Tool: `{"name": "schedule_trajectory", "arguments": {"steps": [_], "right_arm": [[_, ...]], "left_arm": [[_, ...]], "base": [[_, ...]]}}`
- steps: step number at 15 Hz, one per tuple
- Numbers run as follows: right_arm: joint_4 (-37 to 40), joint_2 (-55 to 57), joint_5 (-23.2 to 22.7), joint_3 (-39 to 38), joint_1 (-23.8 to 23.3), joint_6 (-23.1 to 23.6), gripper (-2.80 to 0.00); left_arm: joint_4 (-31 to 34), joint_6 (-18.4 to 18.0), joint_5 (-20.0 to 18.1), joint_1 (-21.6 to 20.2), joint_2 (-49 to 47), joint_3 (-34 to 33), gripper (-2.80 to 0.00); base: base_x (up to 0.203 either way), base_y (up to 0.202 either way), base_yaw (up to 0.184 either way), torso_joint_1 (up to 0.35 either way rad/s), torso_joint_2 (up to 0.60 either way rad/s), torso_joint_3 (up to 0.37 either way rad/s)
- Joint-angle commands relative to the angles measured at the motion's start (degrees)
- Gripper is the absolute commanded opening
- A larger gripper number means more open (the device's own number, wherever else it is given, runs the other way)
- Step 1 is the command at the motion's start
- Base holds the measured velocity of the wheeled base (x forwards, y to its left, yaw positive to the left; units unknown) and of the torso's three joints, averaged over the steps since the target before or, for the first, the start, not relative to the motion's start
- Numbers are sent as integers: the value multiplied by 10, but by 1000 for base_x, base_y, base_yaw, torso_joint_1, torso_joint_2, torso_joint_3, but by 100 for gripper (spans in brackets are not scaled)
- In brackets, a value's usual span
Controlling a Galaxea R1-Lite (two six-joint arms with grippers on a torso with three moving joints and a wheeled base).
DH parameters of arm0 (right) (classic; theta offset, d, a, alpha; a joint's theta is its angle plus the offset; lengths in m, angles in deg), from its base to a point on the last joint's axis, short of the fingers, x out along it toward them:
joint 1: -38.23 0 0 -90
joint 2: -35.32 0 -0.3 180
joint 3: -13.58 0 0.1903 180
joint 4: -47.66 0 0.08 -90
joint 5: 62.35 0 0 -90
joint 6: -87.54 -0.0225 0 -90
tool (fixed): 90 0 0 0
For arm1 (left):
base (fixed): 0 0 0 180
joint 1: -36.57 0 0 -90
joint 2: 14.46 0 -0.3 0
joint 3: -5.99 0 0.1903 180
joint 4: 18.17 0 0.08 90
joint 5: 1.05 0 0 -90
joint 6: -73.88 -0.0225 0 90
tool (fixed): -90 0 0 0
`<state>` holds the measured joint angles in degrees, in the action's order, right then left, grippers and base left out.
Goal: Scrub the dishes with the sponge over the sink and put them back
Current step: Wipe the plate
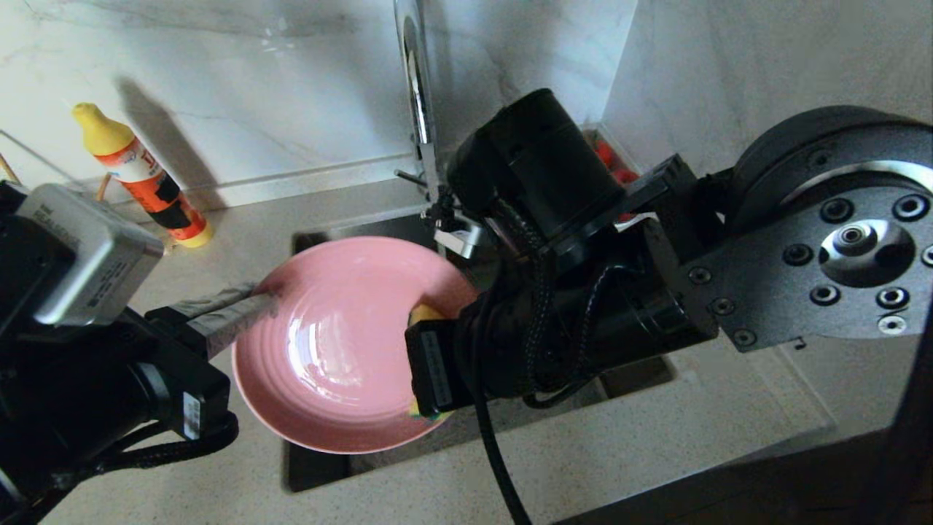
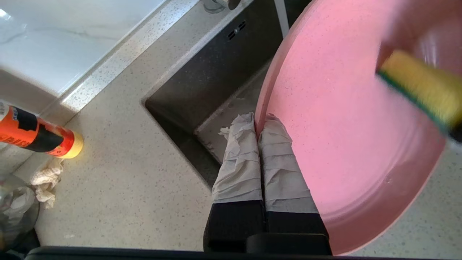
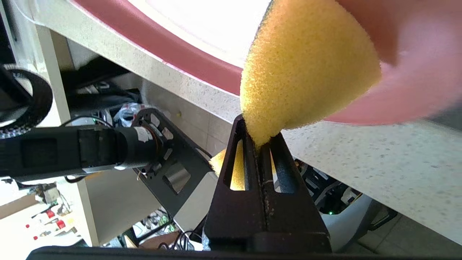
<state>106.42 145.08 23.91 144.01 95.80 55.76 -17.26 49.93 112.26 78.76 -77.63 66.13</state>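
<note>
- The pink plate (image 1: pixel 335 350) is the landmark: it hangs tilted over the sink (image 1: pixel 321 467), its hollow face turned up toward the head camera, and it covers most of the basin.
- The left gripper (image 2: pixel 259 128) holds the plate at its left edge. Its two cloth-wrapped fingers (image 2: pixel 240 162) are pressed together on the rim, one on each face of the plate, with no gap showing beyond the thickness of the plate.
- The right gripper (image 3: pixel 260 144) is at the plate's right edge, its arm coming in from the right across the sink. Its black jaws are squeezed tight on one corner of the sponge (image 3: pixel 306 68), so the foam pinches thin between them and bulges out beyond the tips.
- The sponge is yellow with a thin dark green layer along one face, seen in the left wrist view (image 2: pixel 420 88). It sits against the plate's inner face near the right rim; in the head view only a small yellow piece (image 1: pixel 425 315) shows past the gripper body.
- The chrome tap (image 1: pixel 419 95) rises behind the plate, at the back of the sink.
- An orange bottle with a yellow cap (image 1: pixel 138 175) stands on the speckled counter (image 1: pixel 619 437) to the left of and behind the plate, well apart from it.
- Something red (image 1: pixel 612 164) shows behind the right arm, beyond the plate's far right side; I cannot tell what it is.
</note>
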Motion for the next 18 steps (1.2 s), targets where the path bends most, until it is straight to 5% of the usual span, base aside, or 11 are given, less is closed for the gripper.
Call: {"name": "schedule_trajectory", "arguments": {"steps": [1,6,9,14,18], "right_arm": [[3,-18,1,-1,-8,-1,-280],[11,-46,0,-5,-18,-1,-280],[11,-84,-3,-11,-9,2,-280],[12,-162,-4,-14,11,5,-280],[13,-213,-1,-35,-18,5,-280]], "left_arm": [[-1,-1,2,0,-1,-3,-280],[2,9,2,-1,-5,-15,-280],[4,51,1,-1,-27,-25,-280],[21,162,-3,-2,-72,-32,-280],[51,273,-3,-3,-116,-35,-280]], "base": [[0,0,0,0,0,0],[0,0,0,0,0,0],[0,0,0,0,0,0],[0,0,0,0,0,0],[0,0,0,0,0,0]]}}
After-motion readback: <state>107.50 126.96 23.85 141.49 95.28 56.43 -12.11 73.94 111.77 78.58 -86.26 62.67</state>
